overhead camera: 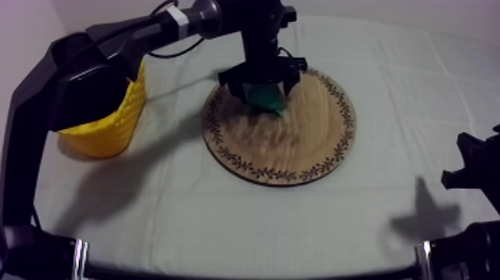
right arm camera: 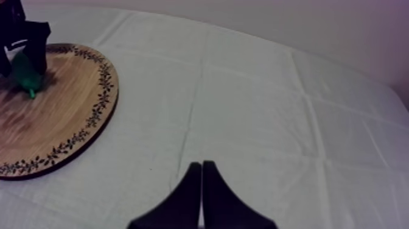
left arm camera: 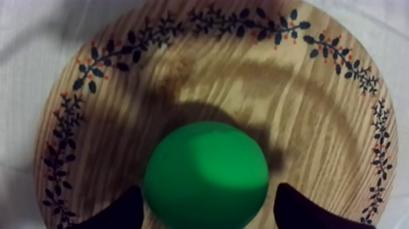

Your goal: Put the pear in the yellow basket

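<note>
Grey-white cloth covers the table, and the work sits toward its far side. Down over the pear is the left gripper, its two black fingers spread with one at each side of the green fruit. One finger lies just beside the skin and the other stands off with a strip of wood between, so the claw is open and grips nothing. The pear rests on the wooden board, inside the patterned rim, toward the far edge.

I judge the step in hand to be the grasp itself: the approach looks done, the closing not yet. The next move calls for an even squeeze on the round body, which looks smooth and could slip out if the fingers meet it off centre. After that comes a lift high enough to clear the wall of the yellow basket, which stands near the board at the robot's left.

The left arm comes in from the upper left of the top view, crossing in front of the basket, with its wrist bent to point the claw downward. The right gripper lies closed on nothing as a narrow wedge, low over bare cloth and well apart from the board
</note>
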You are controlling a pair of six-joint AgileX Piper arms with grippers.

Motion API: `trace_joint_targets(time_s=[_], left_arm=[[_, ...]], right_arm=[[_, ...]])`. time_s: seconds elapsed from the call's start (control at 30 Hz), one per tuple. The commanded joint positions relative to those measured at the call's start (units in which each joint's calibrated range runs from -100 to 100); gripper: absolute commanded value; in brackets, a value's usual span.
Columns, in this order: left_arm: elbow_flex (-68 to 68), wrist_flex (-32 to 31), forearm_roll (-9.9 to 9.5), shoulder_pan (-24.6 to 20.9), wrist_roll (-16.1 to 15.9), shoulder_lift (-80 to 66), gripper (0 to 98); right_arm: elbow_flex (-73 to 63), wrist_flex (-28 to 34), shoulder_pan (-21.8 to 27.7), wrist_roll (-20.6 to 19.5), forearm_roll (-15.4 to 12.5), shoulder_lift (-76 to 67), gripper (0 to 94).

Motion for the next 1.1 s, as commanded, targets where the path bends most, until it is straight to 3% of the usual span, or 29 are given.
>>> trace_joint_targets(time_s=[0.0,0.83,1.07], left_arm=[[-0.5,0.2,0.14,-0.1,-0.2,0.3,77.3],[-7.3,3.8,2.7,-1.1,-2.7,5.3,69.4],[-8.8,3.7,2.89,-1.5,-3.1,6.0,59.6]], right_arm=[[0.1,0.0,0.0,0.0,0.0,0.0,0.3],[0.1,0.0,0.0,0.0,0.0,0.0,0.3],[0.1,0.0,0.0,0.0,0.0,0.0,0.3]])
